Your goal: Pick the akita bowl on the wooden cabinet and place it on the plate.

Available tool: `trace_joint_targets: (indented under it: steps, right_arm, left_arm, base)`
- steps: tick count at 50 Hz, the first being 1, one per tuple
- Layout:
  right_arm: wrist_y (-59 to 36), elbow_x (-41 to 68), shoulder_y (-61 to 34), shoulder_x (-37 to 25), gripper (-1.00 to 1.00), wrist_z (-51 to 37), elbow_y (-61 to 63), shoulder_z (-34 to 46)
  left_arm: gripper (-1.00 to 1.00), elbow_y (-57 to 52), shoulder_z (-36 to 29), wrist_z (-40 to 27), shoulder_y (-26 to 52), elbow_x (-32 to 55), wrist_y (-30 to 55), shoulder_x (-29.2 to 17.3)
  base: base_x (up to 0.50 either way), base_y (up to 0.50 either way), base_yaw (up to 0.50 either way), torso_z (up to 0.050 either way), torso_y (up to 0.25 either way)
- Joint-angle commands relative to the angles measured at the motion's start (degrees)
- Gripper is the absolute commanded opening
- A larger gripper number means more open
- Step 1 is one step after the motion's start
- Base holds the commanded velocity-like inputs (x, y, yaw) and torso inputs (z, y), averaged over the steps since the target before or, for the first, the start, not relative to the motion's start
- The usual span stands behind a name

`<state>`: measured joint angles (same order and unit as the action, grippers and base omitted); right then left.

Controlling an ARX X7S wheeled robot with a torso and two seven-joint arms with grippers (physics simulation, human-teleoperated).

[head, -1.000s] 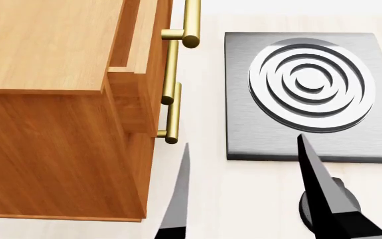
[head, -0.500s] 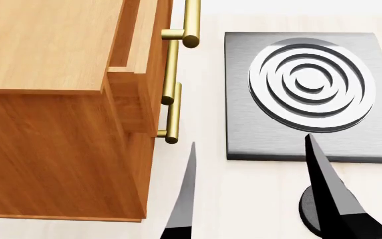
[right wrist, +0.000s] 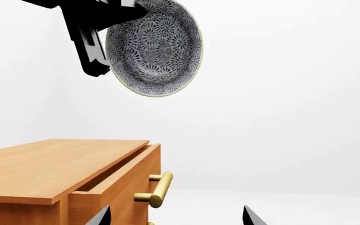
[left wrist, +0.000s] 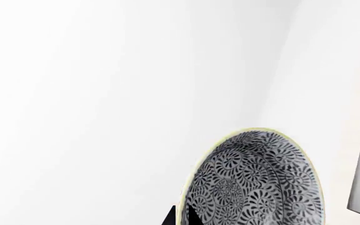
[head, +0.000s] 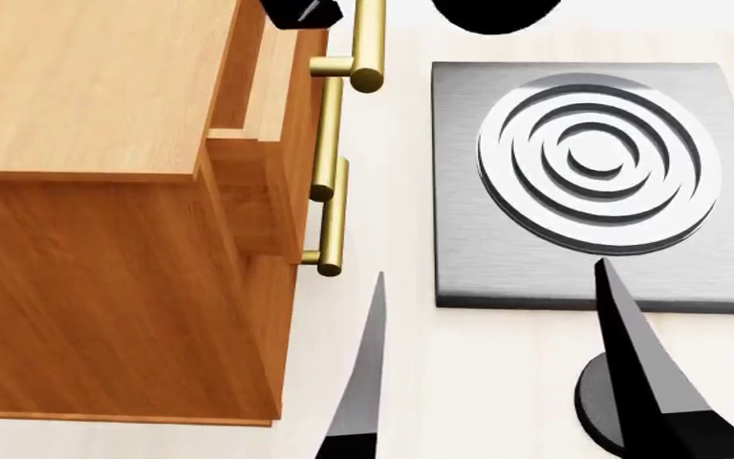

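The akita bowl (left wrist: 255, 183), black-and-white patterned with a pale rim, hangs tilted in the air, high above the wooden cabinet (right wrist: 55, 164). My left gripper (left wrist: 183, 218) is shut on its rim, one finger inside and one outside. The right wrist view shows that gripper (right wrist: 127, 11) holding the bowl (right wrist: 158, 47) from its upper edge. In the head view the bowl (head: 495, 14) is a dark shape at the top edge, past the cabinet (head: 87, 96). My right gripper (head: 489, 273) stands open and empty, low beside the cabinet's front. The plate is out of view.
A grey square stove slab (head: 724, 258) with a raised ringed burner lies right of the cabinet. Brass bar handles (head: 367, 48) stick out from the drawer fronts, and the top drawer stands slightly pulled out. White walls lie behind.
The left gripper and the bowl have come into the top edge of the head view. The right gripper's fingers have shifted slightly to the right.
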<state>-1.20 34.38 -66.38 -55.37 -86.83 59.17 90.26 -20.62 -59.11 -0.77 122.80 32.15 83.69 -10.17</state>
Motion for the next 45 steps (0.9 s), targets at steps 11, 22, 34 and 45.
trace_joint_targets:
  steps: [11,22,34,45]
  right_arm:
    - [0.2,0.2,-1.8,-0.2,1.00,-0.9,0.5,1.4]
    - [0.6,0.2,-2.0,-0.6,1.00,-1.0,0.3,1.6]
    - [0.6,0.1,-1.7,-0.5,1.00,-1.0,0.1,1.5]
    - [0.4,0.1,-1.6,-0.5,1.00,-1.0,0.1,1.4]
  left_arm:
    - [-1.00,-6.2,0.9,-3.2,-3.6,1.3,3.4,0.2]
    - [-1.00,-6.9,0.7,-3.9,-4.4,2.4,3.1,0.0]
    - [-1.00,-8.1,1.0,-4.1,-5.0,4.2,3.3,-1.5]
    - [-1.00,-9.8,1.9,-3.6,-6.4,6.7,3.3,-3.7]
  base:
    - [0.00,0.00,0.00,0.000,0.000]
    - [0.00,0.00,0.00,0.000,0.001]
    - [0.00,0.00,0.00,0.000,0.000]
    - [0.00,0.00,0.00,0.000,0.001]
